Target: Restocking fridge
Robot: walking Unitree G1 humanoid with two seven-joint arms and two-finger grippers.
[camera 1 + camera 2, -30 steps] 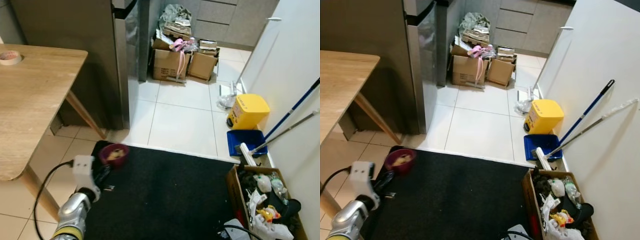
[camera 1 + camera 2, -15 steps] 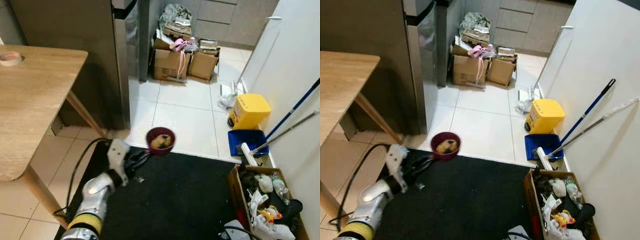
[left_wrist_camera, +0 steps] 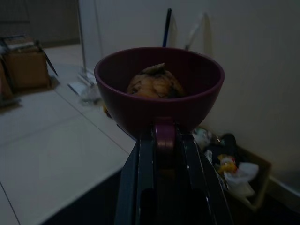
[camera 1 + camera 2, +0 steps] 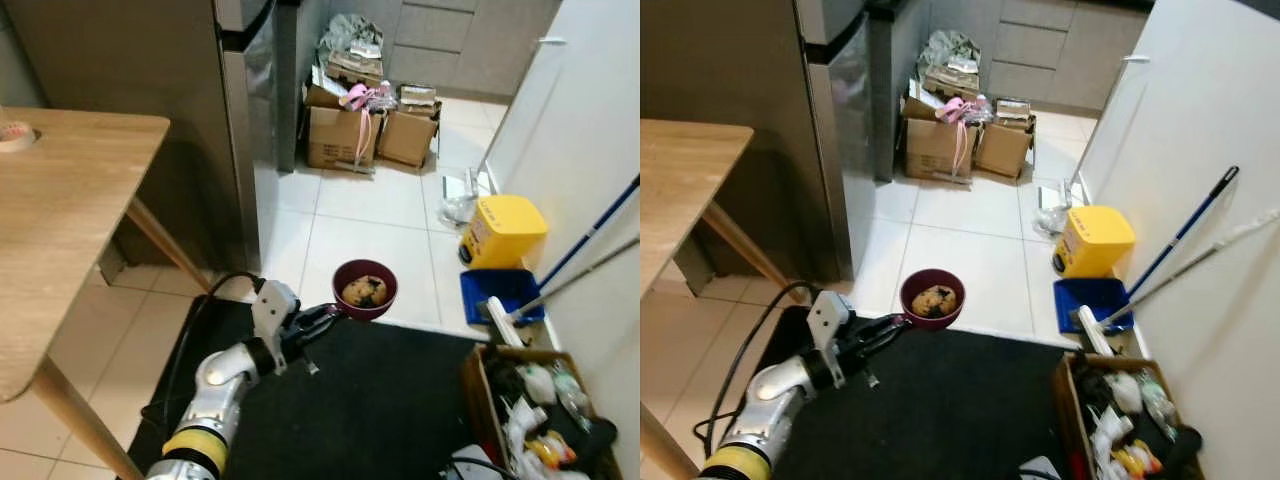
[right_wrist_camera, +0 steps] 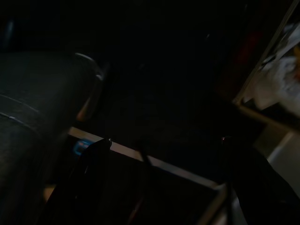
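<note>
My left gripper [image 4: 325, 314] is shut on the handle of a dark red bowl [image 4: 365, 289] with a brownish piece of food in it. It holds the bowl out level above the white floor tiles, just past the far edge of the black mat [image 4: 370, 410]. In the left wrist view the bowl [image 3: 159, 91] sits clamped between the two black fingers [image 3: 143, 168]. The steel fridge [image 4: 235, 110] stands with its door shut at the back left. The right wrist view is very dark and its arm is moving.
A wooden table [image 4: 60, 220] fills the left side. Cardboard boxes [image 4: 365, 125] are stacked beyond the fridge. To the right stand a yellow bin [image 4: 505, 230], a blue dustpan [image 4: 500, 292], mop handles against the white wall, and a box of clutter [image 4: 535, 410].
The left arm has swung the bowl up and to the right, from over the mat's left corner to above the tiles. The view has shifted slightly forward.
</note>
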